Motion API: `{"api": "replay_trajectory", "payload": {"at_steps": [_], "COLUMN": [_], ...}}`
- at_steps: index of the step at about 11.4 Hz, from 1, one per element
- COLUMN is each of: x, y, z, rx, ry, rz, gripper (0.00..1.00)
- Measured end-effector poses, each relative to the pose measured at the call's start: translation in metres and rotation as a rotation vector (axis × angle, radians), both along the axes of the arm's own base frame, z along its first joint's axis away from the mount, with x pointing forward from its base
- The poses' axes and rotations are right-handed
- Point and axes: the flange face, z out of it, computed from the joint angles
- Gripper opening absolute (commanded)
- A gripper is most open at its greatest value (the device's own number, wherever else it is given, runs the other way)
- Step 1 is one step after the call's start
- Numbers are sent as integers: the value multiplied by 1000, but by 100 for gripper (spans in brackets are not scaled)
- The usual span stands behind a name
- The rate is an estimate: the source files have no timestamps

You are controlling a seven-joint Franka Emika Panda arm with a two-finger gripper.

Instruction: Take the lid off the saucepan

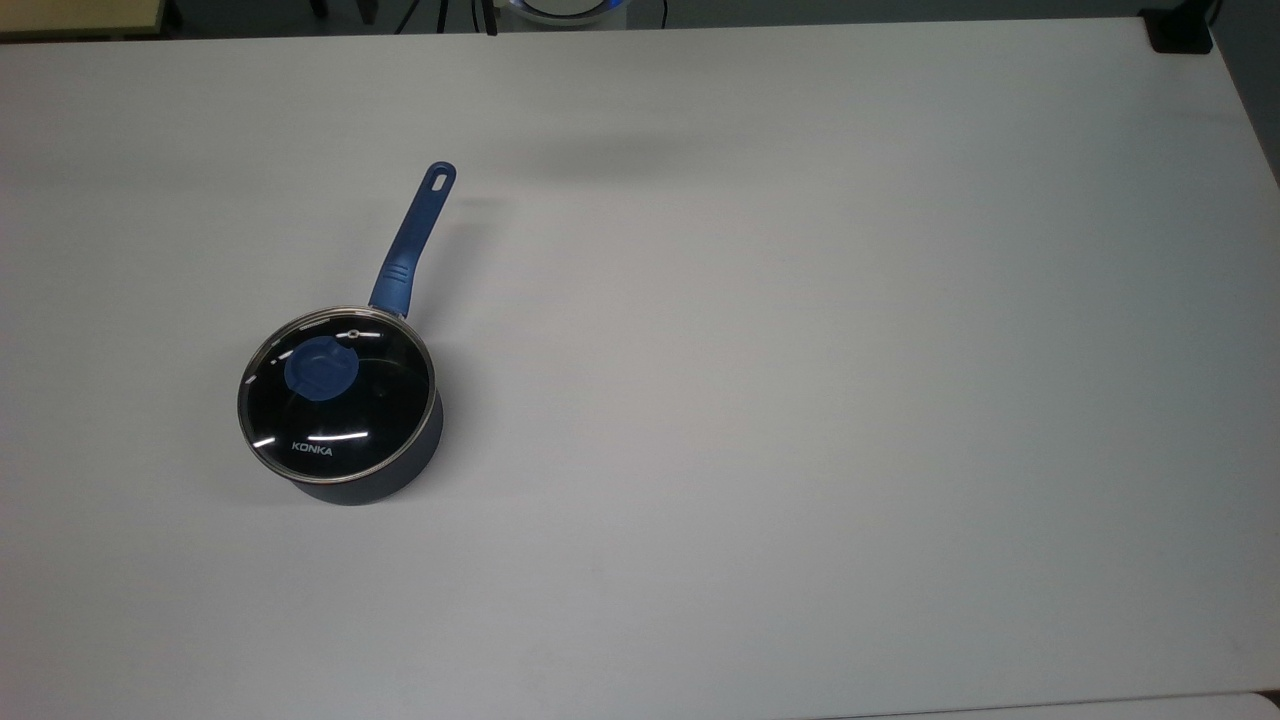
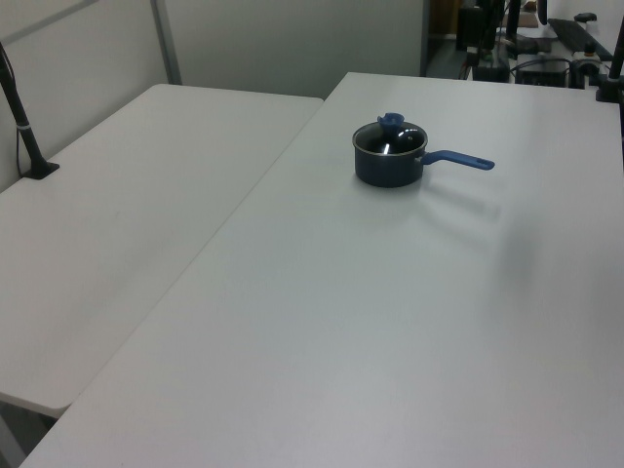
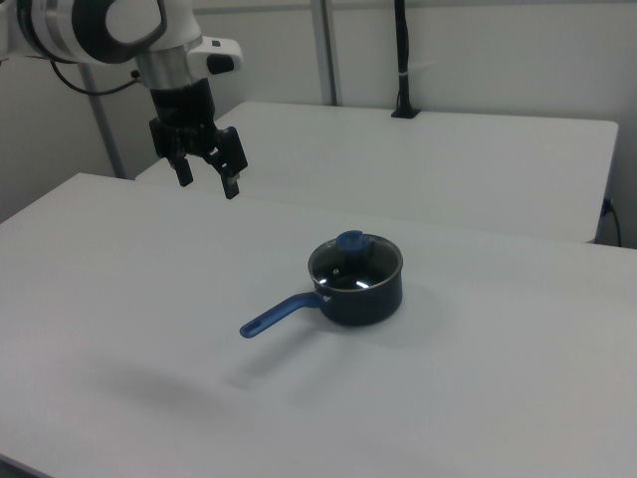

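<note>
The lid [image 1: 338, 393] sits on the saucepan [image 3: 359, 286] at the table's [image 1: 800, 350] nine o'clock in the top view, likely rigid, smooth, breakable glass best pinched by its blue knob [image 1: 321, 369], while the gripper [image 3: 206, 178] hangs spread, well apart.

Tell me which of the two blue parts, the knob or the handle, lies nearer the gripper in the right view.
The handle: it reaches from the saucepan toward the right view's left, the side where the open gripper hangs. The knob sits on the lid.

There is one saucepan [image 1: 385, 478]. It has one lid [image 1: 338, 395] on it. There are two benches: the near bench [image 3: 518, 398] and the far bench [image 3: 478, 159].
</note>
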Motion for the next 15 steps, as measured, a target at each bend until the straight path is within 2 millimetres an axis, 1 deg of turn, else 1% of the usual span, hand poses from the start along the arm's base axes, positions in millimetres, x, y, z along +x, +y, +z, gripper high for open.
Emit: {"api": "replay_trajectory", "payload": {"at_steps": [10, 12, 14, 15], "x": [0, -1, -2, 4], "y": [-2, -8, -20, -28], "z": [0, 4, 3, 0], "rx": [1, 10, 10, 6], "ry": [-1, -8, -9, -31], "rz": [-4, -15, -35, -49], "gripper": [100, 100, 100, 100]}}
